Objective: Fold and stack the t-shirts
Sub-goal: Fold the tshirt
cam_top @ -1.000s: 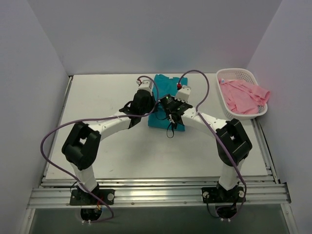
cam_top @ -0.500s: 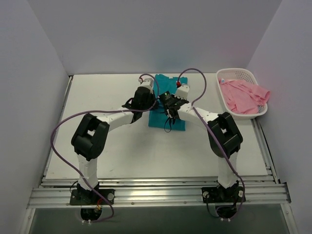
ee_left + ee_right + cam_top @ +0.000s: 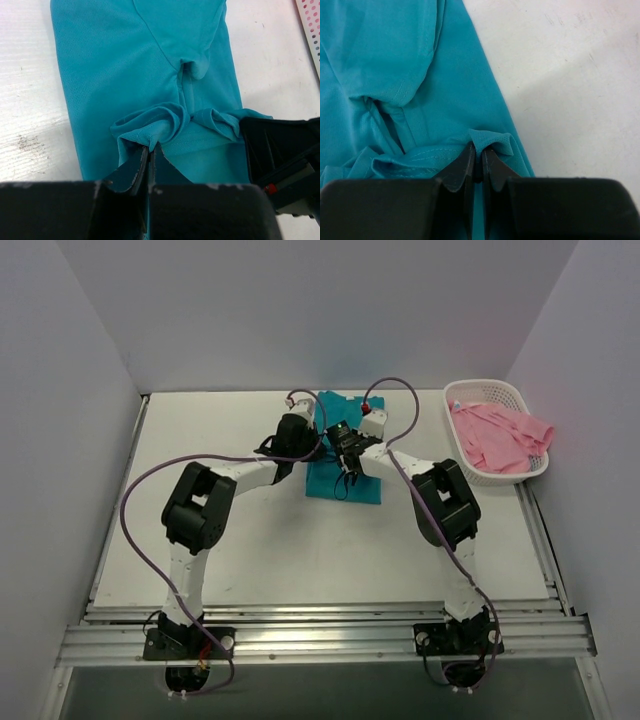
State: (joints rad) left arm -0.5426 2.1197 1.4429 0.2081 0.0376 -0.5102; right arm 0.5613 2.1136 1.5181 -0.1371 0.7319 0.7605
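Observation:
The teal t-shirt (image 3: 362, 487) lies as a long folded strip at the middle back of the table. My left gripper (image 3: 306, 446) is shut on a bunched fold of its cloth (image 3: 150, 125), the fingertips (image 3: 142, 162) pressed together on it. My right gripper (image 3: 346, 448) is shut on a small fold at the shirt's right edge (image 3: 492, 137). The two grippers hang side by side over the shirt, and the right one (image 3: 280, 150) shows in the left wrist view. The pink t-shirt (image 3: 497, 435) lies crumpled in the basket.
A white lattice basket (image 3: 480, 388) stands at the back right corner, and its edge (image 3: 312, 20) shows in the left wrist view. Purple cables loop over both arms. White walls close in the table on three sides.
Both arms have stretched farther across the table, carrying the pinched teal cloth toward the shirt's far end. Both grippers have stayed shut on it.

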